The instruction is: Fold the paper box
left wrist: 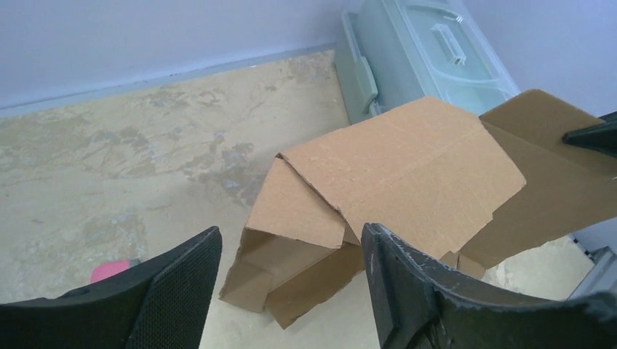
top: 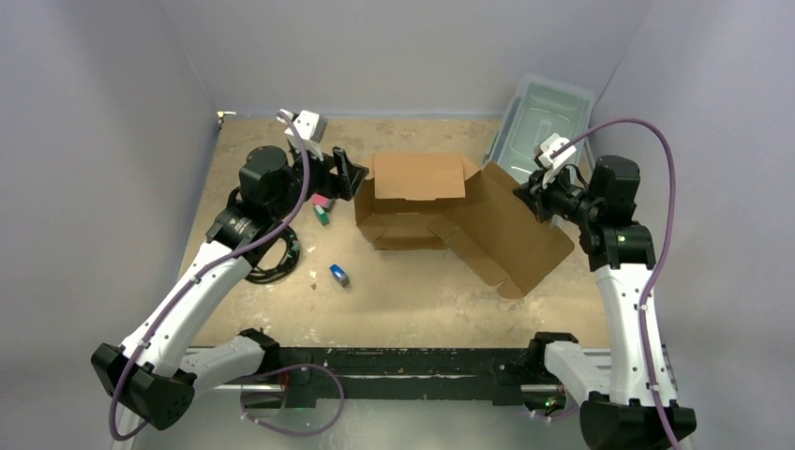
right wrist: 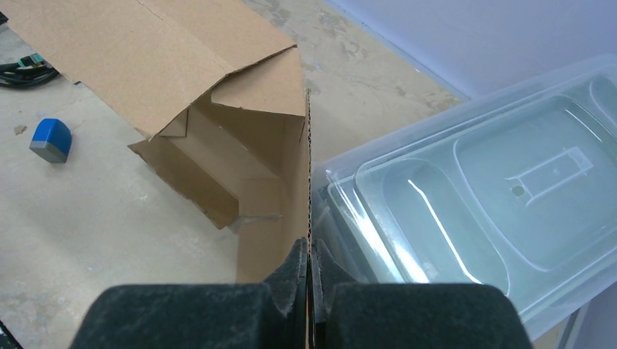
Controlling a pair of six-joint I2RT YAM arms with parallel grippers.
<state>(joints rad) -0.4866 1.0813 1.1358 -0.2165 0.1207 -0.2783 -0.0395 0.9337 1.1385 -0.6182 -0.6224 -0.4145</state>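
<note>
Right claw point(right wrist: 309, 251) pinching paper box point(right wrist: 145, 43) flap edge.

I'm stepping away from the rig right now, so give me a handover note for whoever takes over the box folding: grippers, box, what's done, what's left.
Left gripper: open, holding nothing, poised at the left end of the paper box.
Right gripper: shut on the edge of the box's large flap.
Box: mid-table, with the clear bin behind its right side.
Done: base and walls partly stood up.
Left: fold the large flap over and tuck it in; the box is not closed.
</note>
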